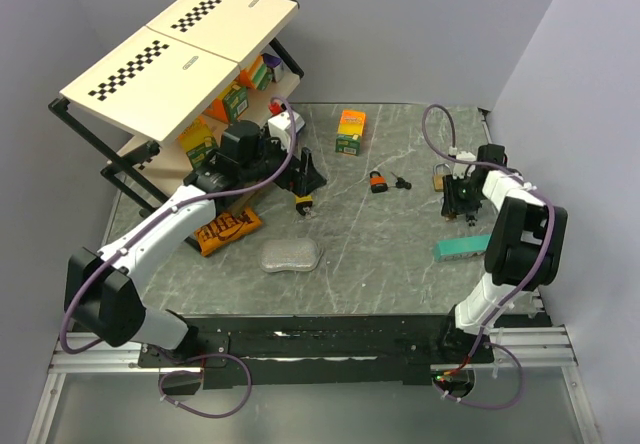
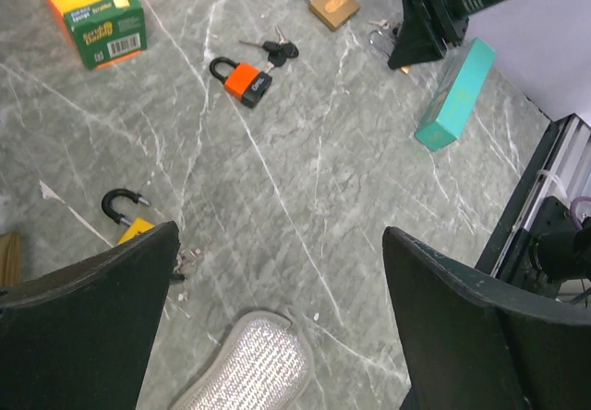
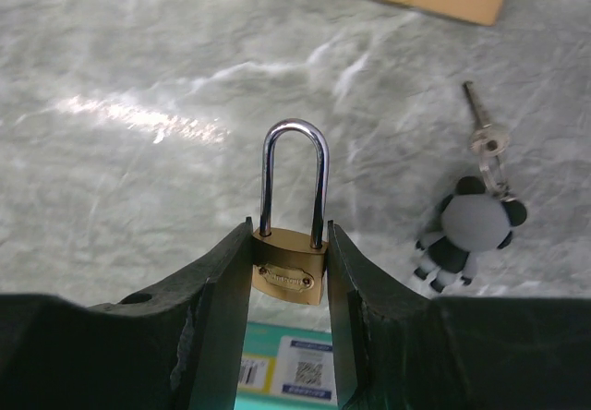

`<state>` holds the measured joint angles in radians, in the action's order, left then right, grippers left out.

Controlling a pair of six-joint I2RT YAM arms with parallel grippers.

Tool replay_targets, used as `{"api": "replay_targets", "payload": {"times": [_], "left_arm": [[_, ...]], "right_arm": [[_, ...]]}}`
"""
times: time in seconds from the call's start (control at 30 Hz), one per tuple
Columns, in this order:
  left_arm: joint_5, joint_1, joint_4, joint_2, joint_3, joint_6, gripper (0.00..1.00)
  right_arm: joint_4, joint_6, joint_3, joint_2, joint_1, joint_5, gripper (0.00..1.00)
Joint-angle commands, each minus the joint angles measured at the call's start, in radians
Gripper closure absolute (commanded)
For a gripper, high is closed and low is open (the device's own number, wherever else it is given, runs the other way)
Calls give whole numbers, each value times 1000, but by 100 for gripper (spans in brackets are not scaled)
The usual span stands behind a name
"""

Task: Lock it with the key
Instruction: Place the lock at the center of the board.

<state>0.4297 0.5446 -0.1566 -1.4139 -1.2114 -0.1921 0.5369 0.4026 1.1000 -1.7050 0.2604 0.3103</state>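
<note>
Padlock is sitting pinched in the right gripper; the wide-spread left gripper should be fetching the yellow padlock with its keys, lower left.

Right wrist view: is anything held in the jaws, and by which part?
Yes: the small brass padlock, clamped across the sides of its body, with the shackle free.

We are pinching the brass padlock in our right tool, while a key with a panda charm is lying nearby on the desk.
</note>
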Motion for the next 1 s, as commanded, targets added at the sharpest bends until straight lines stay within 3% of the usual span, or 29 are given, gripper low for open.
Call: {"api": "replay_targets", "payload": {"times": [0.0, 0.13, 0.3, 0.43, 0.63, 0.8, 0.9, 0.97], "left_arm": [[1, -3, -23, -8, -14, 16, 4], [-17, -3, -92, -37, -34, 56, 4], [-49, -3, -126, -75, -28, 91, 4], [-71, -3, -123, -105, -17, 95, 4], [-123, -5, -120, -163, -37, 71, 3], [-202, -3, -138, -236, -86, -24, 2], [-276, 3, -155, -304, -128, -102, 1], [-325, 6, -169, -350, -160, -131, 4]], "right_arm": [[-15, -48, 73, -59, 8, -43, 94], [-11, -64, 90, -85, 8, -53, 91], [-3, -87, 92, -102, 7, -65, 77], [8, -97, 89, -113, 7, -66, 59], [20, -119, 95, -105, 7, -63, 38], [44, -125, 103, -45, 7, -25, 27], [49, -123, 110, 19, 5, 7, 15], [44, -117, 110, 56, 5, 19, 1]]}}
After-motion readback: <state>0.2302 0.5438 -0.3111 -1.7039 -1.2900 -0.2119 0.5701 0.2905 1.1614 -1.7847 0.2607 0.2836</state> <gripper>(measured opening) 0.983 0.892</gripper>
